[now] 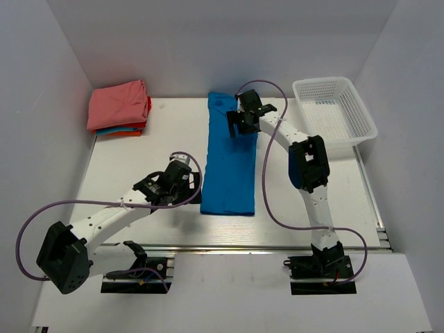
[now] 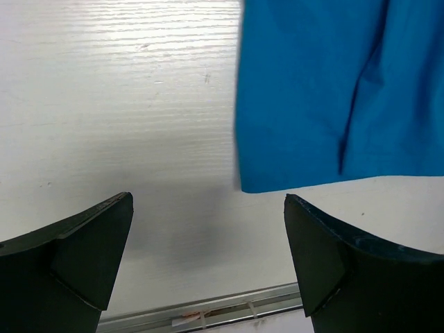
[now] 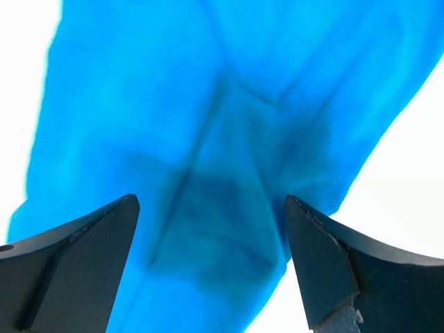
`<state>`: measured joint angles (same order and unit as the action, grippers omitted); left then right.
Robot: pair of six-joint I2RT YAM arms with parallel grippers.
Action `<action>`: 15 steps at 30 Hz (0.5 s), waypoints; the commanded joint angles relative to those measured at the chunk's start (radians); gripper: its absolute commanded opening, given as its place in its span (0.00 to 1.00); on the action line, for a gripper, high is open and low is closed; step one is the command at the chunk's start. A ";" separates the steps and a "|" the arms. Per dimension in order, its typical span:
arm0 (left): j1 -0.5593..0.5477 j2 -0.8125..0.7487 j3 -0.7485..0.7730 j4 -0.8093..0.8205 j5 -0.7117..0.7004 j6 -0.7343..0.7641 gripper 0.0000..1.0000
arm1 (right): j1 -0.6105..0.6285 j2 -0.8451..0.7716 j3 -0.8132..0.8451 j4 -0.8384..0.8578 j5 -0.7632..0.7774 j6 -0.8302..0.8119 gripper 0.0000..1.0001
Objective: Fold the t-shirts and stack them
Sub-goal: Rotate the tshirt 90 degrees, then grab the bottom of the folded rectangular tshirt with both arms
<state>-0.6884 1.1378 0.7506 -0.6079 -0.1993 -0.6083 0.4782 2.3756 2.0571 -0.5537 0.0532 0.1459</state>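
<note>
Hovering low near the front of the white tabletop (image 1: 139, 159), my left fingers (image 1: 189, 189) stand spread wide and hold nothing. From the left wrist I see bare wood-grain surface between them, and the metal rail (image 2: 208, 309) of the front edge lies nearer to me. Just ahead of them and to the right is the near left corner of the bright blue t-shirt (image 1: 229, 166), and neither finger touches it. That t-shirt is folded into a long narrow strip. It lies flat down the middle of the tabletop, its squared end toward me and its other end reaching the back. In the left wrist view a folded-in layer leaves a dark crease running along it. Farther out, my right fingers (image 1: 241, 125) hang over the far part of the strip, also spread wide and gripping nothing. The right wrist view shows only softly creased blue cloth between and beyond them, and I cannot tell whether the tips touch it. In the back left corner sits the stack of folded t-shirts (image 1: 118, 104), salmon-pink on top with blue and orange-red edges showing beneath, well apart from the strip. At the back right stands a white mesh basket (image 1: 326, 111).
</note>
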 commanded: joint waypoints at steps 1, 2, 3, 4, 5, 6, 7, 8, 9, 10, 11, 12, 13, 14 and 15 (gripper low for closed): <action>0.001 0.002 -0.006 0.101 0.078 0.053 1.00 | 0.019 -0.216 -0.042 0.047 -0.097 -0.100 0.90; 0.001 0.002 -0.007 0.118 0.087 0.053 1.00 | 0.023 -0.254 -0.081 0.067 -0.107 -0.083 0.90; 0.001 0.002 -0.017 0.134 0.107 0.053 1.00 | 0.023 -0.288 -0.121 0.111 -0.131 -0.074 0.90; 0.001 0.013 -0.026 0.164 0.118 0.074 1.00 | 0.020 -0.391 -0.258 0.144 -0.136 -0.057 0.90; 0.001 0.013 -0.027 0.175 0.118 0.074 1.00 | 0.020 -0.429 -0.303 0.159 -0.135 -0.043 0.90; 0.001 0.022 -0.039 0.186 0.130 0.074 1.00 | 0.022 -0.499 -0.395 0.187 -0.133 -0.034 0.90; 0.001 0.022 -0.039 0.200 0.142 0.085 1.00 | 0.019 -0.536 -0.446 0.213 -0.127 0.015 0.90; 0.001 0.033 -0.051 0.210 0.143 0.085 1.00 | 0.023 -0.605 -0.604 0.228 -0.127 0.026 0.90; 0.001 0.048 -0.051 0.226 0.162 0.099 1.00 | 0.022 -0.675 -0.655 0.259 -0.122 0.040 0.90; 0.001 0.048 -0.051 0.226 0.172 0.108 1.00 | 0.026 -0.708 -0.702 0.264 -0.122 0.073 0.90; 0.001 0.065 -0.060 0.238 0.172 0.117 1.00 | 0.030 -0.795 -0.829 0.264 -0.136 0.093 0.90; 0.001 0.074 -0.060 0.255 0.185 0.117 1.00 | 0.030 -0.826 -0.872 0.258 -0.144 0.119 0.90; 0.001 0.086 -0.060 0.266 0.201 0.117 1.00 | 0.034 -0.858 -0.918 0.279 -0.174 0.129 0.90; 0.001 0.086 -0.072 0.266 0.201 0.117 1.00 | 0.036 -0.886 -1.008 0.291 -0.232 0.151 0.90; 0.001 0.099 -0.073 0.276 0.210 0.117 1.00 | 0.036 -0.970 -1.088 0.304 -0.263 0.161 0.90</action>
<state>-0.6884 1.2308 0.6914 -0.3882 -0.0383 -0.5129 0.5068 1.4815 1.1271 -0.2893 -0.1089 0.2314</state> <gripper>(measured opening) 0.995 0.904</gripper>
